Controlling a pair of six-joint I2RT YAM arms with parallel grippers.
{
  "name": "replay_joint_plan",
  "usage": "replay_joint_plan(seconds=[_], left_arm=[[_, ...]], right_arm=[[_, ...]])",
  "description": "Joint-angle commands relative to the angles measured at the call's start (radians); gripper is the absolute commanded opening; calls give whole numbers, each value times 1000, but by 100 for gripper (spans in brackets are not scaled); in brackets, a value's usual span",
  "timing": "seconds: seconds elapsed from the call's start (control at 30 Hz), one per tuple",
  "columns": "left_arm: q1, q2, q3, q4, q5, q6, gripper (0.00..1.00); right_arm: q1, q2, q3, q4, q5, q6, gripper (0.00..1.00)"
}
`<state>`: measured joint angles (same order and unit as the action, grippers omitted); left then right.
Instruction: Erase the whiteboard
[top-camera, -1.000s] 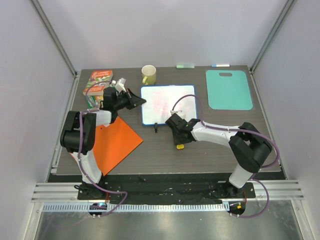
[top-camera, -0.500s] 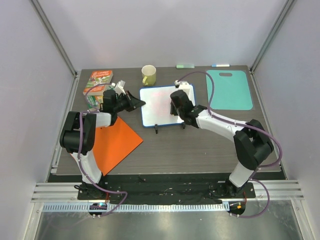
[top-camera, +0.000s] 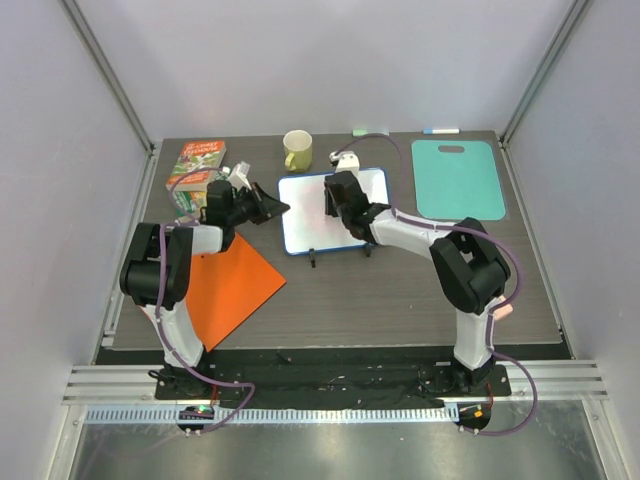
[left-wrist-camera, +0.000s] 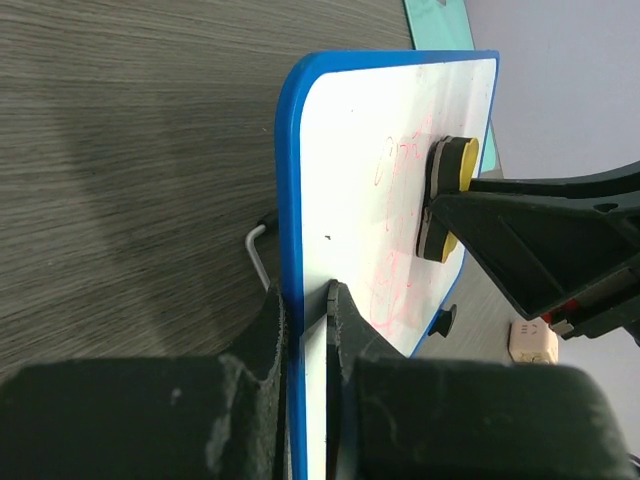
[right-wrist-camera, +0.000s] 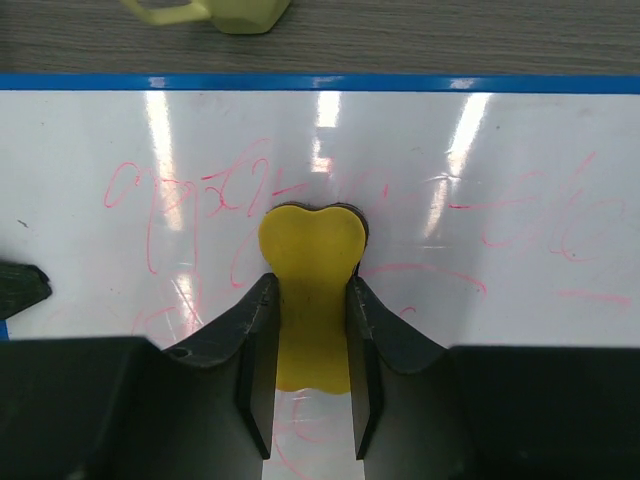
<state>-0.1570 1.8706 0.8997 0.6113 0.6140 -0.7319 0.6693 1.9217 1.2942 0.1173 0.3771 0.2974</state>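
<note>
Here, the whiteboard (top-camera: 305, 220) is seen on the table, with a yellow mug (top-camera: 297, 149) just behind its far left corner and a teal cutting board (top-camera: 458, 180) to its right. Its left edge is clamped between the fingers of the left gripper (left-wrist-camera: 305, 300). A yellow eraser (right-wrist-camera: 310, 245) is gripped by the right gripper (right-wrist-camera: 310, 290) and is set against the board's red scribbles (right-wrist-camera: 190, 195), near its far edge.

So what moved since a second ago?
The right gripper, its jaws shut on the yellow eraser, moved from the table in front of the whiteboard up onto the board's face. The left gripper stayed clamped on the board's left edge. The board, mug, book and orange folder did not move.
</note>
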Motion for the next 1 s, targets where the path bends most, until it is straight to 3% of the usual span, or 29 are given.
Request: replay_joint_plan(seconds=[0.0,0.23,0.33,0.5,0.67,0.77,0.83,0.97], left_arm=[[-42,39,-2,-154,-112,181,0],[-45,33,-10,-147,-115,186,0],[-44,32,-15,-140,-114,186,0],[-44,27,-21,-131,-114,184,0],[-44,25,-22,-125,-114,183,0],[-44,29,-21,-125,-112,183,0],[-46,30,-19,-125,-111,183,0],[-44,30,-19,-125,-109,181,0]], right_arm=[[61,78,46,-8,-99,9,1],[121,122,63,-83,-26,31,1],[116,108,57,-146,113,17,1],[14,51,-33,-169,215,6,1],[-91,-16,-137,-128,177,-33,1],[-88,-36,-162,-73,42,-64,1],[-53,-44,-176,-27,-61,-66,1],[70,-7,-124,-27,-78,-73,1]])
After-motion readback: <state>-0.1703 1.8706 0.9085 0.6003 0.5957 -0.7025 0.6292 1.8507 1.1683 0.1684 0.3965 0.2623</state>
